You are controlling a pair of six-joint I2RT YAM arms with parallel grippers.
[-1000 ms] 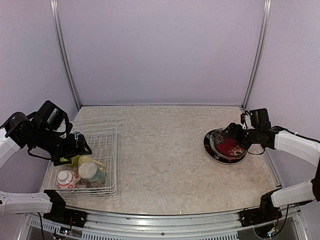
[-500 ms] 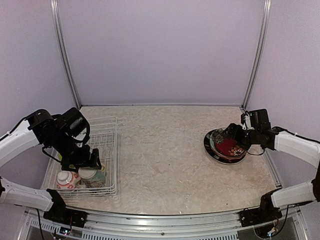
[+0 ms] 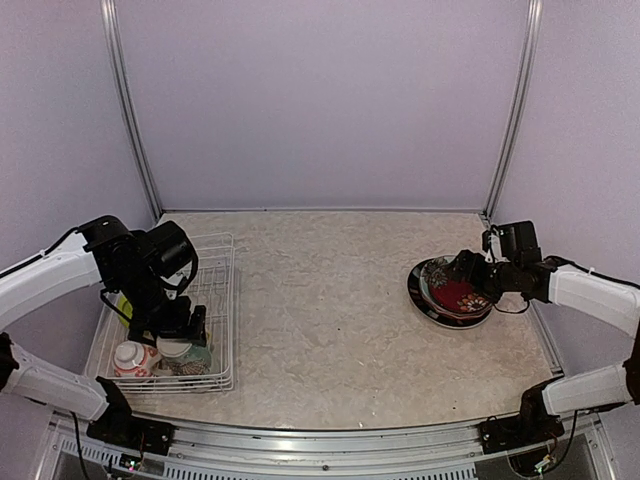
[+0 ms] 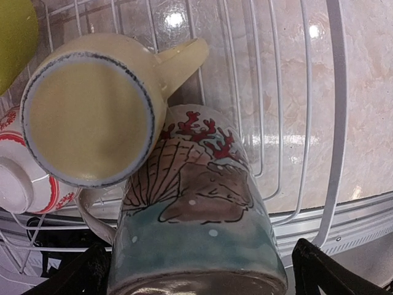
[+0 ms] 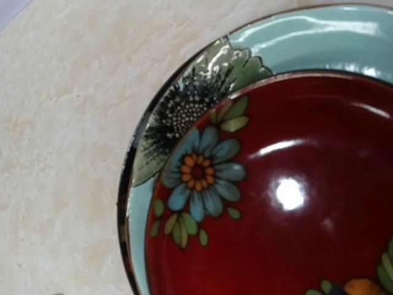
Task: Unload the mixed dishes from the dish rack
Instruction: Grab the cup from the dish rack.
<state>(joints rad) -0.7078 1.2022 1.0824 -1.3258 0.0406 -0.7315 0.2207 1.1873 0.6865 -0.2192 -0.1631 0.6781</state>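
The surface (image 3: 330,300) is pale, marbled stone. At its near left corner stands the white wire dish rack (image 3: 222,262). Well apart from it, at the right side, a stack of plates lies flat on the surface. The black-rimmed plate (image 3: 428,308) is at the bottom, the pale teal plate (image 5: 319,43) is on it, and the dark red floral plate (image 5: 295,203) is on top.

In the middle of the rack I see the lime-green bowl (image 4: 12,37) and at the near end the red-white bowl (image 4: 18,178). Beside them the yellow mug (image 4: 92,117) touches the patterned mug (image 4: 196,203), which stands upside down.

My left tool (image 3: 190,325) hangs low over the patterned mug. Its fingers (image 4: 325,270) are spread wide, one on each side of this mug, and they grip nothing. My right tool (image 3: 470,268) is just over the plates. I cannot tell how far it is open.
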